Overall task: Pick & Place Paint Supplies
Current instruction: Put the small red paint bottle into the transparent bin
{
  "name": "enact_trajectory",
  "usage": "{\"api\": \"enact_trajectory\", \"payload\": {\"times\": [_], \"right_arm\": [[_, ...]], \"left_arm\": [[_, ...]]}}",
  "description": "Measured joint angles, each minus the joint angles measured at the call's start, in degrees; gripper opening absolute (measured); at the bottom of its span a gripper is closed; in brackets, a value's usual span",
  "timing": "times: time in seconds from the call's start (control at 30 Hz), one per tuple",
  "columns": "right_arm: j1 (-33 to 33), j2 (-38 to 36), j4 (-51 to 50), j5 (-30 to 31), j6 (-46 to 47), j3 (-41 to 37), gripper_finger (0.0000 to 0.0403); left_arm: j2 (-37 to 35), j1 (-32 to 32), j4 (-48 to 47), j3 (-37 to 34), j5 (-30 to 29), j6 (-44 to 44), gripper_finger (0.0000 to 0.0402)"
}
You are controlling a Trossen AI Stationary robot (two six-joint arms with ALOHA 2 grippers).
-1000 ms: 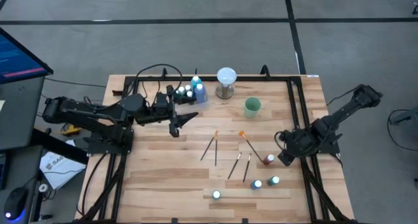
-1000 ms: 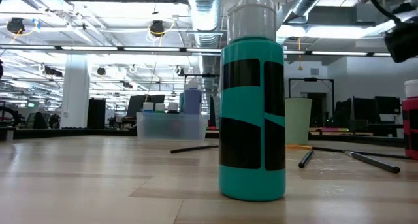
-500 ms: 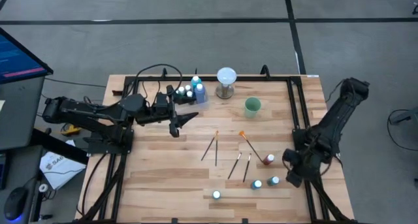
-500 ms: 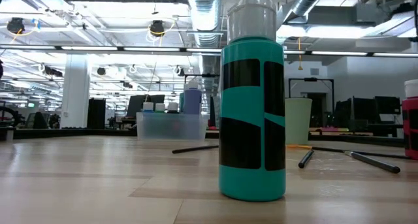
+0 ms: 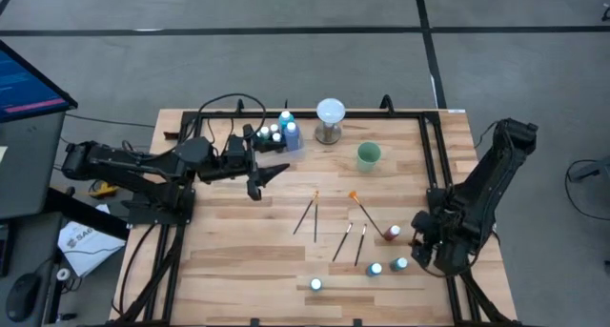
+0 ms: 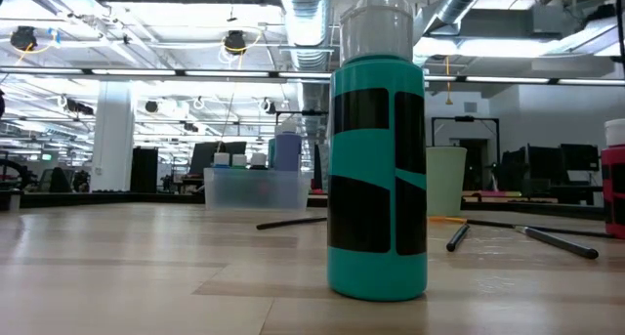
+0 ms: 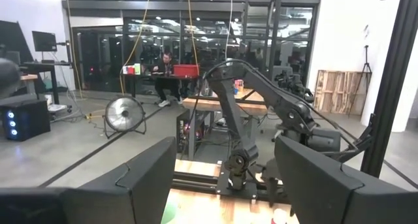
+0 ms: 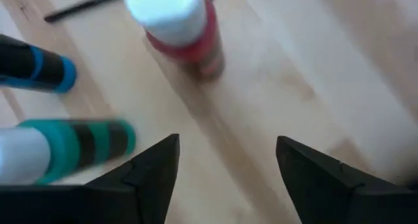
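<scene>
Sorting paint supplies — approach to a bottle at the near right of the counter (image 5: 238, 260). The right claw (image 5: 419, 243) hangs low over the near-right corner, its fingers spread apart with nothing between them; its wrist view looks down past them onto bare wood, with a red bottle (image 8: 183, 31) upright beyond the fingertips and a green bottle (image 8: 62, 149) and a blue bottle (image 8: 36, 67) off to one side. In the high view the red bottle (image 5: 393, 233) stands just left of the claw, and the other two white-capped bottles (image 5: 388, 266) stand slightly nearer, close together.

The left claw (image 5: 270, 174) waits at the far left, fingers apart and empty, pointing right across the counter beside a clear bin (image 5: 276, 138) that already holds several bottles. A white globe on a metal base (image 5: 330, 118) and a green cup (image 5: 369, 155) stand at the far edge. Five brushes (image 5: 329, 227) lie loose in mid-counter, well apart from either claw, and one more green bottle (image 5: 315, 285) stands alone at the near edge — the tall one filling the low view (image 6: 377, 159).

The step in hand appears to be lining up on one of the three near-right bottles; which one cannot be told. The next move calls for centring the open fingers around a single body, below its cap, without nudging its neighbours — they stand close, so a slanted entry could topple one. Most of the task remains.
</scene>
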Motion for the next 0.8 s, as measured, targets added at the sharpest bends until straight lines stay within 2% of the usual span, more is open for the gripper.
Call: {"api": "enact_trajectory", "payload": {"times": [0.23, 0.47, 0.57, 0.8], "right_arm": [[0.17, 4.74, 3.88, 6.89, -9.4, 0.0, 0.025], [0.15, 7.17, 3.83, 11.41, -9.75, -0.02, 0.025], [0.15, 7.38, 4.13, 12.59, -10.09, -0.02, 0.025], [-1.66, 7.38, 8.71, 12.89, -17.25, -0.02, 0.0249]], "left_arm": [[0.0, 0.0, -0.02, 0.0, 0.0, 0.0, 0.0257], [0.0, 0.0, -0.11, 0.0, 0.0, -0.02, 0.0257], [0.0, 0.0, -0.13, 0.0, 0.0, -0.02, 0.0257], [0.0, 0.01, -0.29, 0.0, 0.0, -0.02, 0.0257]]}}
